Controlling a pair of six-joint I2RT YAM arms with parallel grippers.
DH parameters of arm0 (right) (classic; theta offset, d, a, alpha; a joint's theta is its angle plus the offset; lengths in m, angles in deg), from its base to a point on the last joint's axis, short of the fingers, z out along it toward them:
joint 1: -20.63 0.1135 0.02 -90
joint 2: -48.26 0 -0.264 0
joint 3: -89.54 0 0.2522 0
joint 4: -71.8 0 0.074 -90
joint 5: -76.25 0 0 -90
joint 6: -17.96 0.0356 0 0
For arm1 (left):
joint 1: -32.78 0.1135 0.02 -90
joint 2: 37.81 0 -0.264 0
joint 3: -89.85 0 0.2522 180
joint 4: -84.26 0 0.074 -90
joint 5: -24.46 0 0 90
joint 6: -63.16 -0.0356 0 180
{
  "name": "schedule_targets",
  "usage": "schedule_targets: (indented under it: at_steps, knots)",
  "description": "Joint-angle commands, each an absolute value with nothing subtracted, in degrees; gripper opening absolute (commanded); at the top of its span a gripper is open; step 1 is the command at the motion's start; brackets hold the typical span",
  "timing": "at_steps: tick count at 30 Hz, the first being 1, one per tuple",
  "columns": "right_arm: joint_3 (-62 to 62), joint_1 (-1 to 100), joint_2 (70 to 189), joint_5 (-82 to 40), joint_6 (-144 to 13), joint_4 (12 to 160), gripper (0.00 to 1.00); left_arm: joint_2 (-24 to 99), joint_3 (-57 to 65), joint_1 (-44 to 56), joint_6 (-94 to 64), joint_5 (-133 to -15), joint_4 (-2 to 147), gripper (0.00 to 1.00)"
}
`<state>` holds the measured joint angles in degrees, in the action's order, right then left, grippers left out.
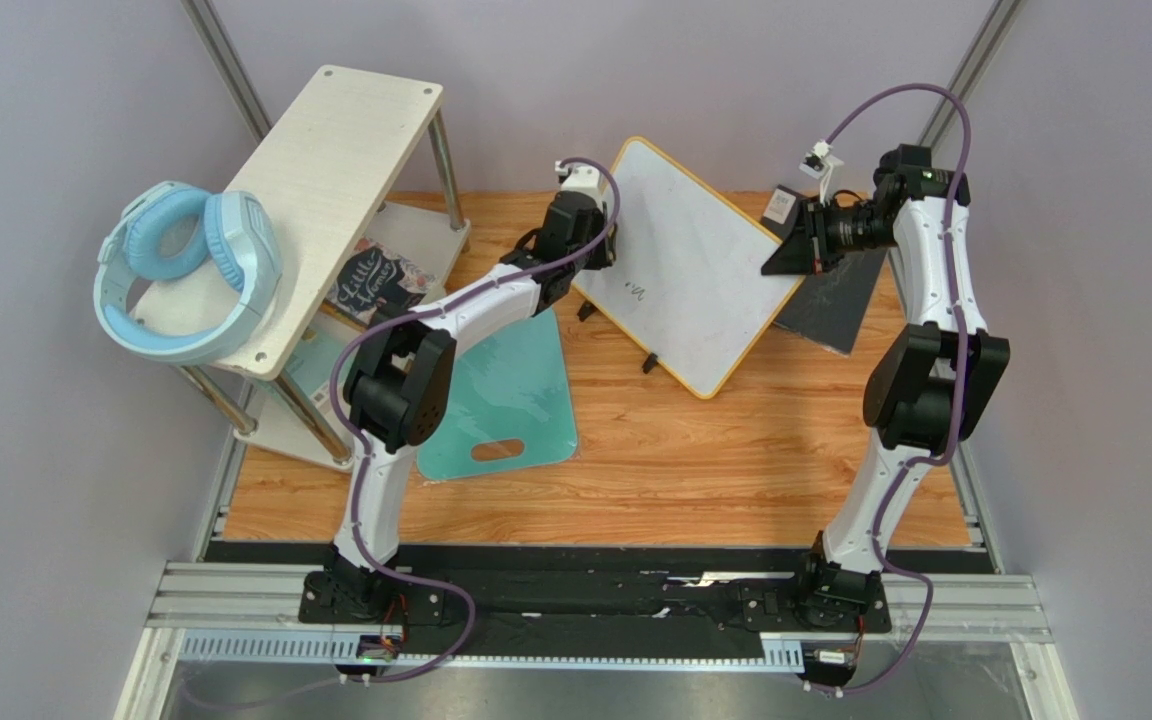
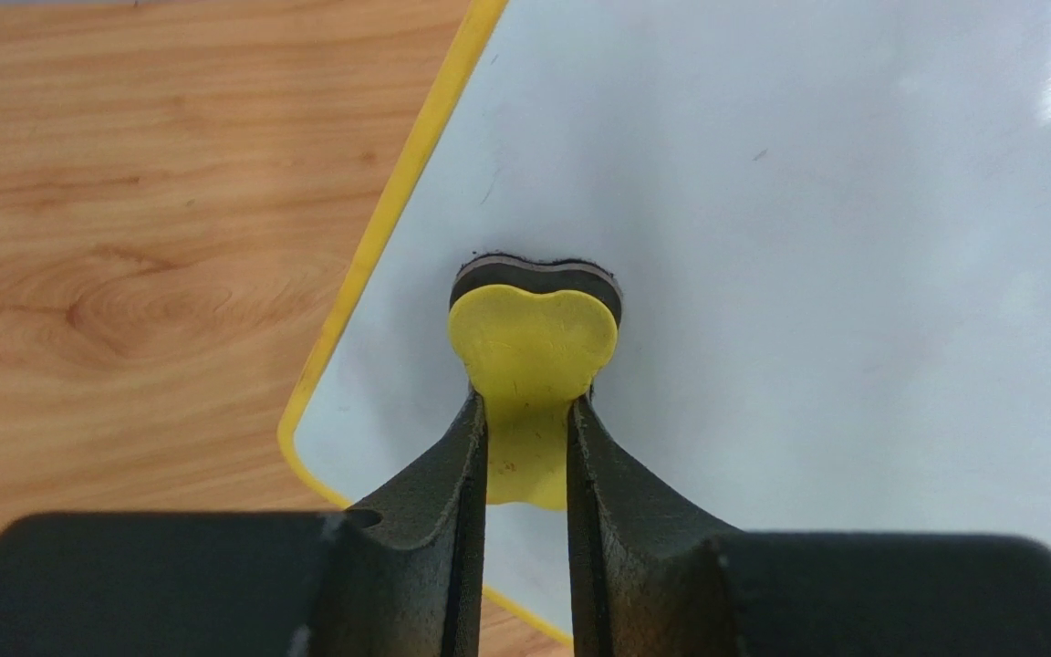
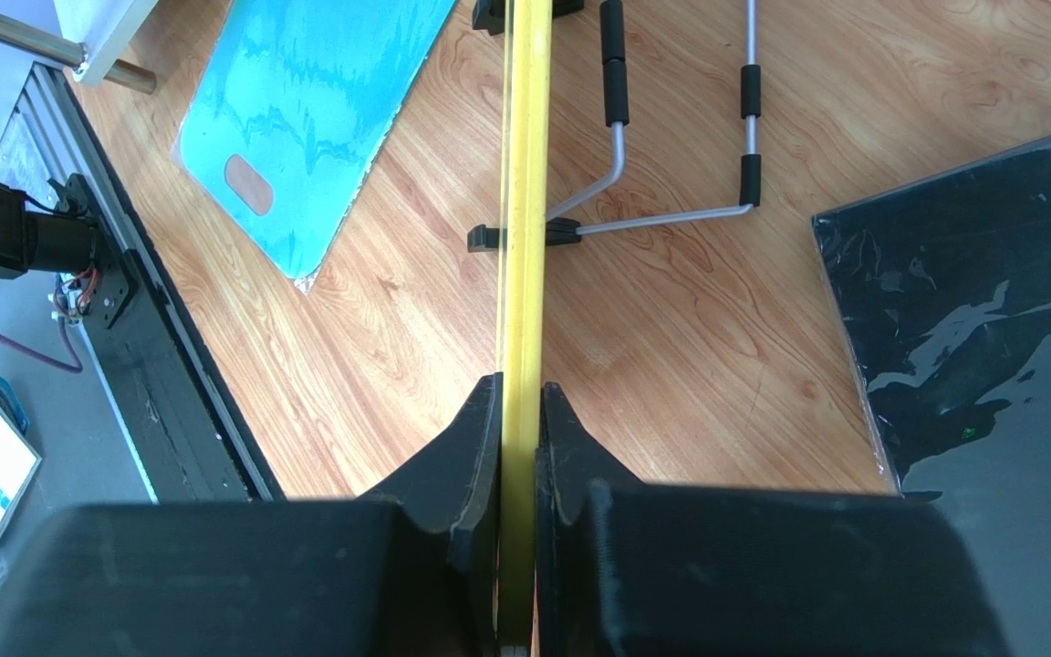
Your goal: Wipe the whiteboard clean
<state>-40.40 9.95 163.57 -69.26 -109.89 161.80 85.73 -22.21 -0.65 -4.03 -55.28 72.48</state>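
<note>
The yellow-framed white rectangular whiteboard point(image 1: 695, 255) stood propped at upper centre of the overhead view, the right gripper point(image 3: 519, 397) pinching its edge. The left gripper point(image 2: 528, 411) pinched a yellow felt-backed eraser point(image 2: 534, 336) against the mostly clean face; small black marks point(image 1: 630, 285) near its left edge looked yet to be wiped.

Lighting was bright and even, from overhead, with faint, soft shadows on the wooden table point(image 1: 717, 450) — one white glare streak at the upper right of the whiteboard point(image 2: 819, 247) in the left wrist view, patchy sheen on the dark panel point(image 3: 983, 315), nearest foreground of both wrist views blurred.
</note>
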Motion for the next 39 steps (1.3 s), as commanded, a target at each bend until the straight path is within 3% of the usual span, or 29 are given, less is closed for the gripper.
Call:
schedule_targets:
  at_steps: [1,20,39]
  knots:
    - [-38.92,11.40,163.14,-62.44,-118.80,171.60,0.00,82.33,-26.39,-1.85,-4.69,-57.99,78.75,0.00]
    - [-38.65,11.40,162.70,-63.06,-118.36,171.34,0.00,81.81,-16.38,-7.20,0.40,-56.32,77.88,0.00]
    - [-39.00,11.32,161.91,-62.97,-118.01,171.07,0.00,84.44,-7.67,-9.49,25.72,-58.16,82.98,0.00]
